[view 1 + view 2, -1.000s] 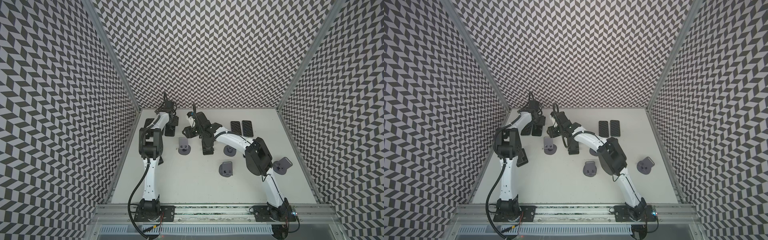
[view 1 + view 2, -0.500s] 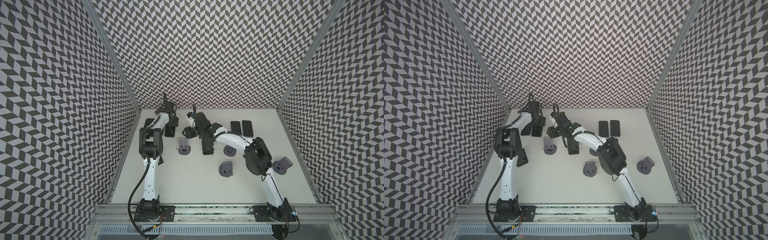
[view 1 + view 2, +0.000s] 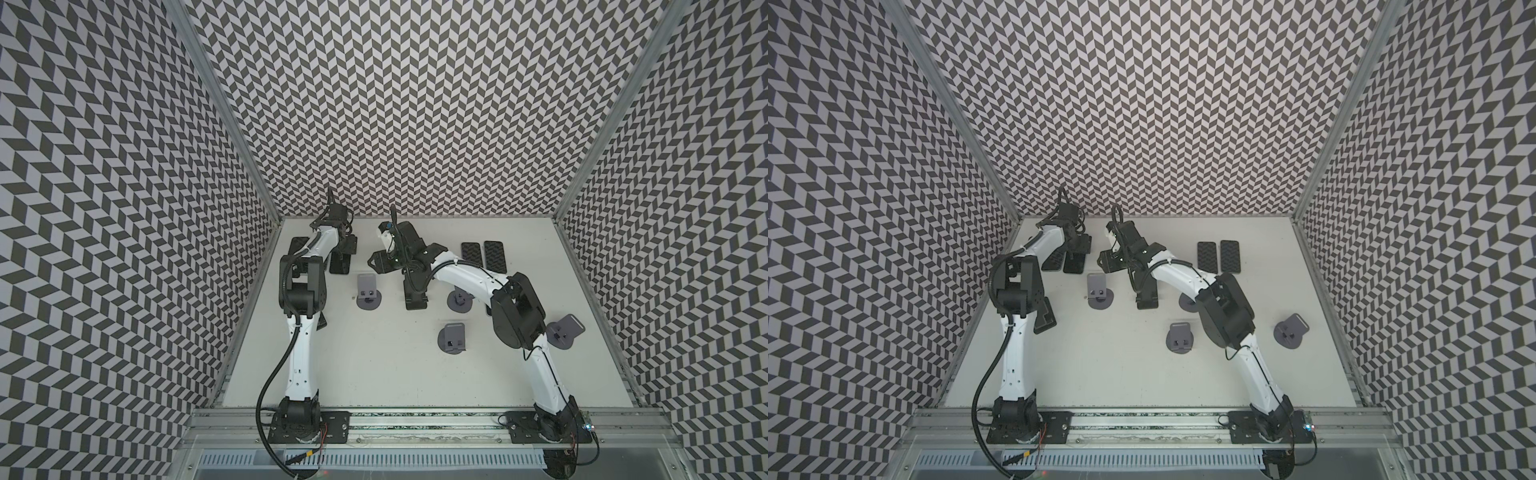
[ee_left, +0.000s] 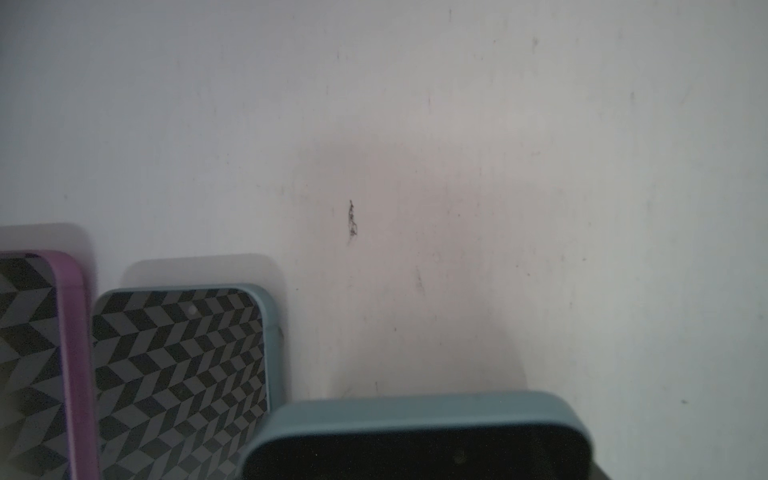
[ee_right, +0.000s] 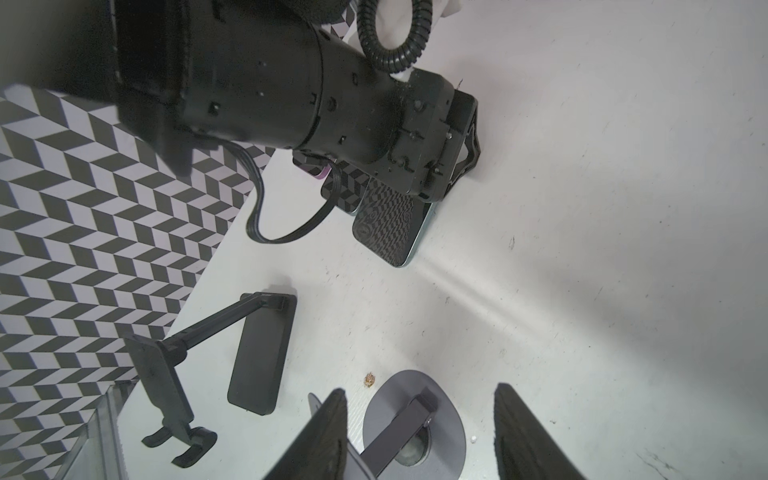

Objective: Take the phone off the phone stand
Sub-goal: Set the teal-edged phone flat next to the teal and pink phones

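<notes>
Working outward: right gripper [image 5: 419, 390] hangs spread and empty over a grey stand [image 5: 444, 419]. Farther back, left gripper [image 5: 424, 183] pinches the phone [image 5: 386, 228], clear of every stand, low beside two flat phones [image 4: 178, 365] near the rear corner. Best, I judge: level it, keep off the neighbour's edge, let go only once it rests flat.

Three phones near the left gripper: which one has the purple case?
The outer phone, farthest from the held phone: its rim is purple, while the held phone and the middle phone between them have blue-grey rims.
</notes>
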Controlling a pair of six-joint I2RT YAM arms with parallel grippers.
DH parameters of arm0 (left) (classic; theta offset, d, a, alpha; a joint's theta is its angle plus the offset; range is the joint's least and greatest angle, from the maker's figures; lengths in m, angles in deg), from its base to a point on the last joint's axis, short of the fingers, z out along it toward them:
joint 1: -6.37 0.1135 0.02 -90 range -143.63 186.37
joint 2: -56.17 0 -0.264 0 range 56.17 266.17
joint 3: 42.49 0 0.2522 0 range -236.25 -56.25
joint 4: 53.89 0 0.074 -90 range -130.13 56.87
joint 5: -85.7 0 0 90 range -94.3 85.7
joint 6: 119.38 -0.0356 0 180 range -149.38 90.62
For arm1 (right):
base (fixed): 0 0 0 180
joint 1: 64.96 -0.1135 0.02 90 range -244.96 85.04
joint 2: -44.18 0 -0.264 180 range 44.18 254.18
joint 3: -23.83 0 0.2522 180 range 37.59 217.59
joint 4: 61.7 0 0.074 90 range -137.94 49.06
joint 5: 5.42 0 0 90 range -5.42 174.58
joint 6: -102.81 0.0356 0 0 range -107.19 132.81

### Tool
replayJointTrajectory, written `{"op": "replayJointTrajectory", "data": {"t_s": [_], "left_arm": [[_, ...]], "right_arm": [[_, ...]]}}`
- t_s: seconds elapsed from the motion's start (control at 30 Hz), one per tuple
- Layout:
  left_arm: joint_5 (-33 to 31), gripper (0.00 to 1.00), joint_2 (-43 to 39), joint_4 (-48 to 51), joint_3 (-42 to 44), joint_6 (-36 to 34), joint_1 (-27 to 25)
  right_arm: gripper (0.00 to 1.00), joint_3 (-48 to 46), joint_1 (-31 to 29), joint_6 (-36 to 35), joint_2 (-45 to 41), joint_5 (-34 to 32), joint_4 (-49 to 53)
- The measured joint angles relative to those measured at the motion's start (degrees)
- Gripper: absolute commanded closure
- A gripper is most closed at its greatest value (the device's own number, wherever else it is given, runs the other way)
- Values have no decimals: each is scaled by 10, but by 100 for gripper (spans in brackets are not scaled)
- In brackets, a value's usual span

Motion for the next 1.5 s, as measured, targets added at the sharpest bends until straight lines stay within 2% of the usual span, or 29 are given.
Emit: {"op": "replayJointTrajectory", "data": {"t_s": [1.5], "left_arm": [[-3,29,15,-54,-2,1,0]], "right_arm": [[43,0,12,13,1,13,0]]}}
